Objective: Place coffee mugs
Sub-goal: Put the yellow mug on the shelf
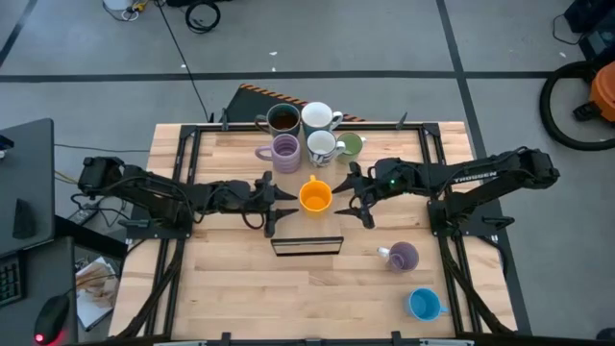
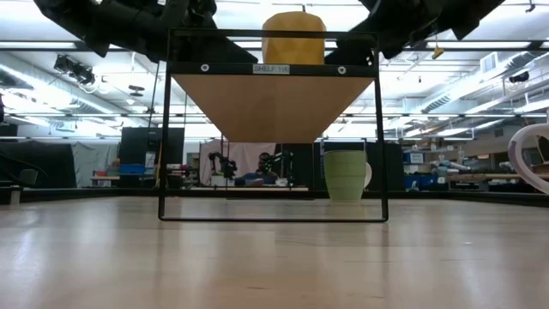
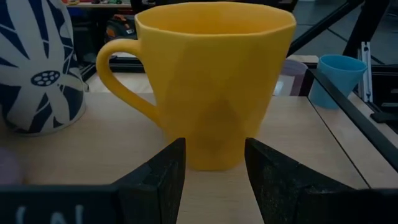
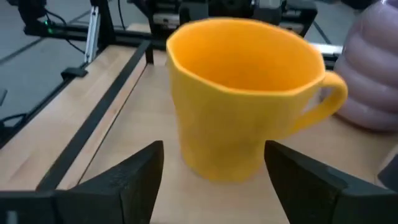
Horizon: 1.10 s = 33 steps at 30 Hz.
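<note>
The orange mug [image 1: 315, 196] stands upright on the raised wooden shelf [image 2: 274, 94] at the table's middle, its handle [image 3: 118, 74] toward the far side. My left gripper [image 1: 288, 199] is level at the mug's left, open, its fingertips [image 3: 163, 177] just short of the mug's foot. On the mug's right is my right gripper [image 1: 348, 197], open wide, with a finger [image 4: 134, 177] on either side of the mug's lower part and a gap to each. Five more mugs stand close together at the shelf's far end.
The far group is a dark brown mug [image 1: 282, 119], two white mugs [image 1: 317, 117] [image 1: 322, 146], a lilac one [image 1: 284, 152] and a green one [image 1: 351, 145]. Another lilac mug [image 1: 403, 256] and a blue mug [image 1: 423, 304] stand at the near right. The black frame [image 1: 307, 246] rings the shelf.
</note>
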Tool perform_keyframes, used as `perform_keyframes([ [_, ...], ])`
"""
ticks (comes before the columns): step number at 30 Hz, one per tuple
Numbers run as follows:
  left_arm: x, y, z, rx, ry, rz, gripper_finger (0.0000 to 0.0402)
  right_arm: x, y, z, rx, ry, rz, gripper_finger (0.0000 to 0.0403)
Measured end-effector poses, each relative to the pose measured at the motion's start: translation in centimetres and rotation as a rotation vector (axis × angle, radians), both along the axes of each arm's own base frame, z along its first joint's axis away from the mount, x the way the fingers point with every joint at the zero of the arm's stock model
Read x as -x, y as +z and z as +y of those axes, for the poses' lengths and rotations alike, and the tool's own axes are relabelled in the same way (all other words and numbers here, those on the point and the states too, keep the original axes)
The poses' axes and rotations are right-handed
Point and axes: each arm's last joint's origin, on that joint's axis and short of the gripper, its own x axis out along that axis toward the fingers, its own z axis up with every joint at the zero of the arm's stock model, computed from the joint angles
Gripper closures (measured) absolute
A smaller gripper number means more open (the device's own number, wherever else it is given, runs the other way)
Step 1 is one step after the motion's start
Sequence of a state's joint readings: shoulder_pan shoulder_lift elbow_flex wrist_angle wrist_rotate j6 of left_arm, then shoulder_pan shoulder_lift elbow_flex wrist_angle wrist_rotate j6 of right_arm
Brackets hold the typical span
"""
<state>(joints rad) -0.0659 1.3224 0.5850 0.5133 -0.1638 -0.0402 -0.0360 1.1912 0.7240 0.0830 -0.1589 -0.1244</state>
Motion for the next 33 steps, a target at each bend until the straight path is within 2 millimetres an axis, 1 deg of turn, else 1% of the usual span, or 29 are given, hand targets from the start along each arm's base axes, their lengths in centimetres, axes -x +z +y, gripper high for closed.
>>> perform_keyframes([
  [4, 0.0, 0.0, -0.2, 0.0, -0.006, -0.003, 0.023, -0.2, 0.3, -0.1, -0.006, 0.01, -0.039, 0.0119],
  [6, -0.1, 0.0, -0.2, 0.001, -0.007, -0.007, 0.023, -0.6, 0.2, -0.1, -0.012, 0.017, -0.054, 0.0123],
  [12, -0.3, -0.1, -0.2, 0.003, -0.007, -0.035, 0.023, -2.2, -1.5, -0.2, 0.016, -0.031, -0.037, 0.0132],
  [15, -0.3, -0.1, -0.2, 0.018, -0.001, -0.032, 0.023, -2.4, -1.9, -0.5, 0.027, -0.053, -0.029, 0.0132],
  [28, -0.1, -0.1, -2.0, 0.029, -0.028, -0.031, 0.023, -2.3, -2.2, -2.0, 0.086, -0.086, -0.014, 0.0133],
  [33, -0.1, 0.1, -3.1, 0.055, -0.12, -0.049, 0.023, -1.8, -1.2, -2.6, 0.125, -0.214, -0.03, 0.0134],
])
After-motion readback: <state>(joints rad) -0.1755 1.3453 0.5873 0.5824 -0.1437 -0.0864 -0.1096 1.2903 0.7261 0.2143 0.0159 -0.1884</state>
